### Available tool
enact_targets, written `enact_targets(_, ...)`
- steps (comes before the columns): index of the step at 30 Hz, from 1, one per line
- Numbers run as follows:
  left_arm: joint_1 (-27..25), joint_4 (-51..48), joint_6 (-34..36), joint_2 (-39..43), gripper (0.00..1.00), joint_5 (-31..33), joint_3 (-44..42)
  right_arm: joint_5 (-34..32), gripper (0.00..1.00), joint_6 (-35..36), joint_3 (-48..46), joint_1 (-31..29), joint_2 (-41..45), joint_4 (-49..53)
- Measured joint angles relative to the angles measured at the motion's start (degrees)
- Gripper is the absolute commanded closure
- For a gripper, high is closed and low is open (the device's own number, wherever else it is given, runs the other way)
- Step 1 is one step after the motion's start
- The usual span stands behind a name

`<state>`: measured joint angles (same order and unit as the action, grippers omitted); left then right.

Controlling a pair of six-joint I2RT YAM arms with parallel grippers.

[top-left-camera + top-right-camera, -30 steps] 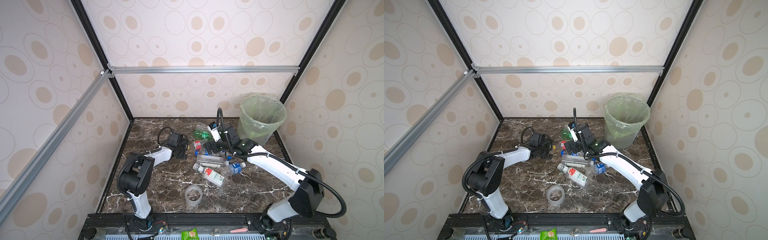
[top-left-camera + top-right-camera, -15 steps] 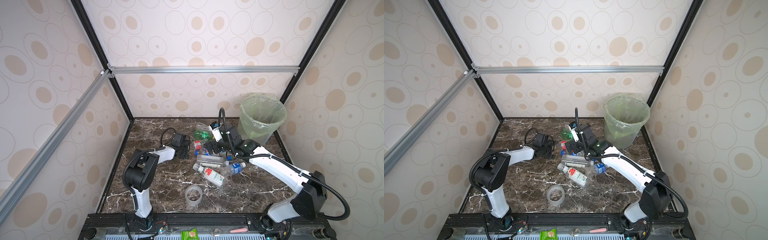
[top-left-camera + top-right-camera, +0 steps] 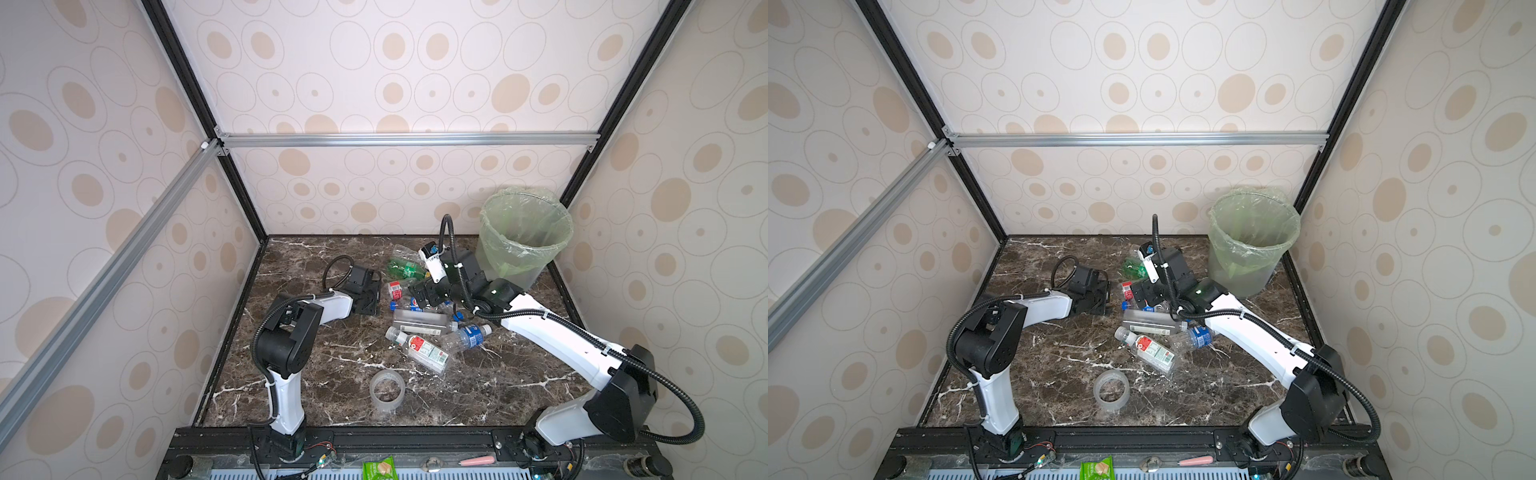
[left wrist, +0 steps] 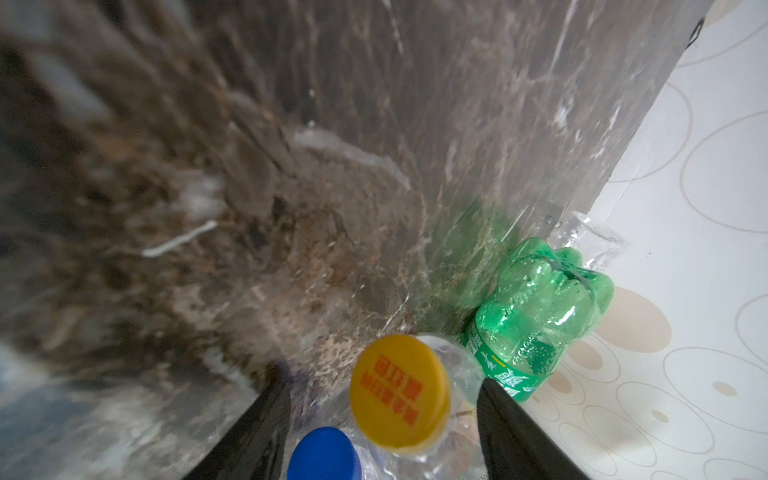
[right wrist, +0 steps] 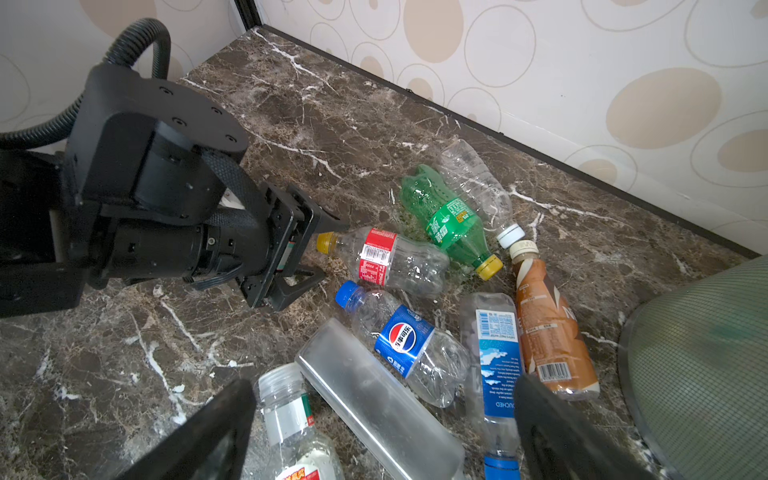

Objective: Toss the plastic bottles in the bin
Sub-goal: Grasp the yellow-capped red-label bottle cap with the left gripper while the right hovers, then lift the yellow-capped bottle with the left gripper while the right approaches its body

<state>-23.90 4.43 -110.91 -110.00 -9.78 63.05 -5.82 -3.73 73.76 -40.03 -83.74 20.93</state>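
A: Layout, big stuff first?
B: Dark marble tabletop (image 3: 332, 374) inside a papered enclosure. The bin (image 3: 519, 249) stands upright in the far right corner, green-lined. It also shows in the right wrist view (image 5: 706, 353).
A: Arms?
B: The right gripper (image 5: 384, 386) hovers over the bottle pile just beside the bin, fingers spread wide, holding nothing. The left gripper (image 5: 332, 251) is low on the marble at the pile's left edge. Its jaws are apart, straddling the yellow cap (image 4: 399, 390) of the red-label bottle (image 5: 395, 262). The left wrist view shows a clear gap on one side of the cap. Can't tell if the other finger touches.
A: Any bottles in the bin?
B: Every bottle I can see is lying on the tabletop.
A: List them.
B: The square clear bottle (image 5: 374, 395) is directly under the right gripper. The brown bottle (image 5: 548, 328) is nearest the bin. The blue-label bottle (image 5: 492, 361) lies alongside it. The Pepsi bottle (image 5: 407, 345), blue cap, is just beside the red-label one. The green bottle (image 5: 449, 220) is behind that, with a crushed clear bottle (image 5: 478, 187), white cap, alongside it toward the back wall. The red-and-white-label bottle (image 3: 424, 351) is nearer the front edge.
A: Anything else?
B: A clear tape roll (image 3: 387, 390) near the front, apart from the pile.
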Motion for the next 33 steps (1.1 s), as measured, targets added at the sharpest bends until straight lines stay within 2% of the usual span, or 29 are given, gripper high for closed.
enact_targets(5,0.0,0.76,-0.48,-0.61,0.43,0.61,0.0,-0.13,0.0,0.0,-0.22,0.0,0.07,-0.02)
enact_targets(12,0.0,1.75,-0.66,-1.11,0.51,1.11,-0.24,-0.2,0.0,0.0,-1.05,0.0,0.61,-0.7)
enact_targets(19,0.0,2.89,-0.74,-1.25,0.67,1.2,-1.29,-0.22,0.0,-0.02,-1.44,0.0,0.83,-0.81)
enact_targets(33,0.37,3.91,0.59,-1.2,0.77,1.38,-1.75,-0.17,0.0,-0.52,-2.36,0.0,1.29,-0.83)
